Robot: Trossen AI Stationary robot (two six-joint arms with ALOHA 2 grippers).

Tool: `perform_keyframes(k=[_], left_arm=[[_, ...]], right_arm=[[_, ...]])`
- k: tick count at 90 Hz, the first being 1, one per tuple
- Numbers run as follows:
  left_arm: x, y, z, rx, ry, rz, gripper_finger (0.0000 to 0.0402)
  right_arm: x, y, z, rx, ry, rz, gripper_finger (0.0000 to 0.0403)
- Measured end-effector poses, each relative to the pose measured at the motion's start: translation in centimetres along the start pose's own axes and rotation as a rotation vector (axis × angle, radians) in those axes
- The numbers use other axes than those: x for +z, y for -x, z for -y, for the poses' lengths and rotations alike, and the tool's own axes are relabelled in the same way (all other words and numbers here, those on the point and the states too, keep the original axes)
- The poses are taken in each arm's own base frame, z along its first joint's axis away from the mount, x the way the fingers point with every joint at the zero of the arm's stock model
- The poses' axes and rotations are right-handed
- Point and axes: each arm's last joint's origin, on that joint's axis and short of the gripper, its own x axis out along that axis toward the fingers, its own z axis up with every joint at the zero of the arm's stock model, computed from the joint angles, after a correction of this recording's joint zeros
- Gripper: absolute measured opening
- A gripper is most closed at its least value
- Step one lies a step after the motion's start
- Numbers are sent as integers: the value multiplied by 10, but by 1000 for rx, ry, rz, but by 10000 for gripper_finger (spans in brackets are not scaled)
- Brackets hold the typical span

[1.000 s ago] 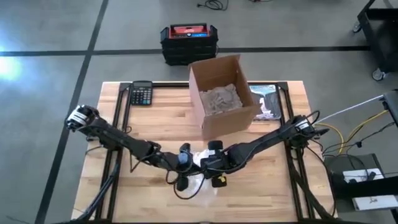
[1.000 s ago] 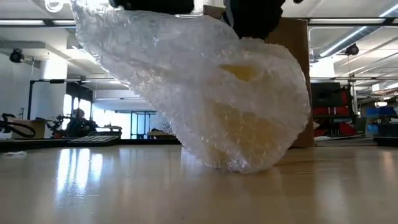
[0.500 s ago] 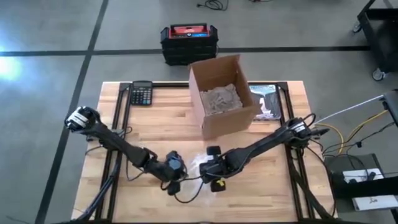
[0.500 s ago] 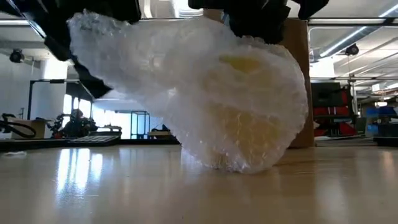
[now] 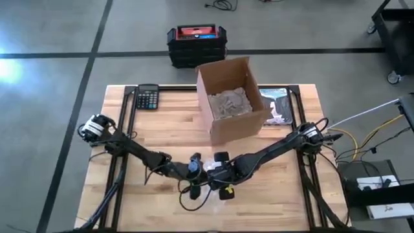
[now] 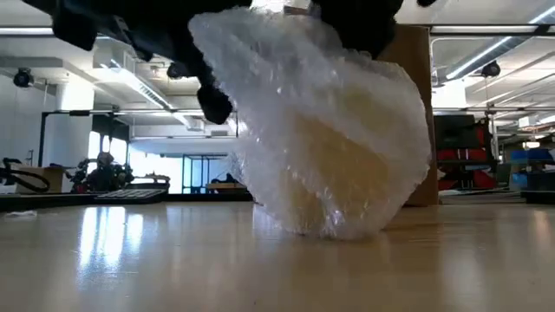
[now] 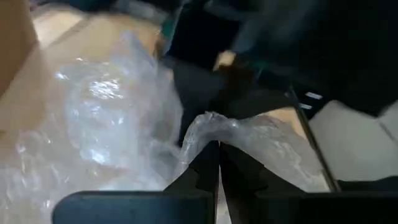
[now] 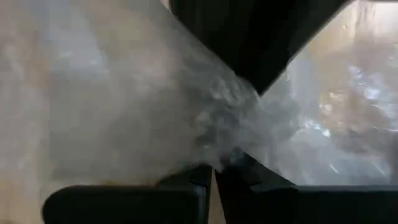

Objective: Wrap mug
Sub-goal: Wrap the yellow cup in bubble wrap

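Left gripper point(image 5: 194, 169) moved back in, pinching bubble wrap point(image 6: 325, 139) beside right gripper point(image 5: 220, 172).

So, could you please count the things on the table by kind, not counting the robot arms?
Cardboard box: 1
Calculator: 1
Bubble wrap bundle: 1
Flat printed packet: 1
Total: 4

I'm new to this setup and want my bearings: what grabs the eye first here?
The bubble wrap bundle bulks largest, a cloudy mound on the table's near middle with something pale yellow inside. Both grippers meet over it: the left gripper and right gripper each pinch a fold of wrap. Behind stands an open cardboard box, with a calculator at the far left corner.
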Motion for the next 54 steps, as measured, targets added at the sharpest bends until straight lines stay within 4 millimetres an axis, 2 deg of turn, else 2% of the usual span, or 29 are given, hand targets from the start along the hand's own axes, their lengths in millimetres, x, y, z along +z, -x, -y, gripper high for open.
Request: perform_keyframes(k=[17, 30, 42, 54], left_arm=[[-2, -1, -2, 8, 1, -15, 0], [-1, -1, -2, 9, 16, -13, 0], [-1, -1, -2, 10, 25, -14, 0], [-1, 0, -2, 8, 25, -15, 0]], right_arm=[[5, 38, 4, 4, 29, -37, 2], [15, 46, -1, 79, 64, 59, 2], [19, 30, -10, 169, 104, 139, 2], [4, -4, -9, 149, 78, 27, 2]])
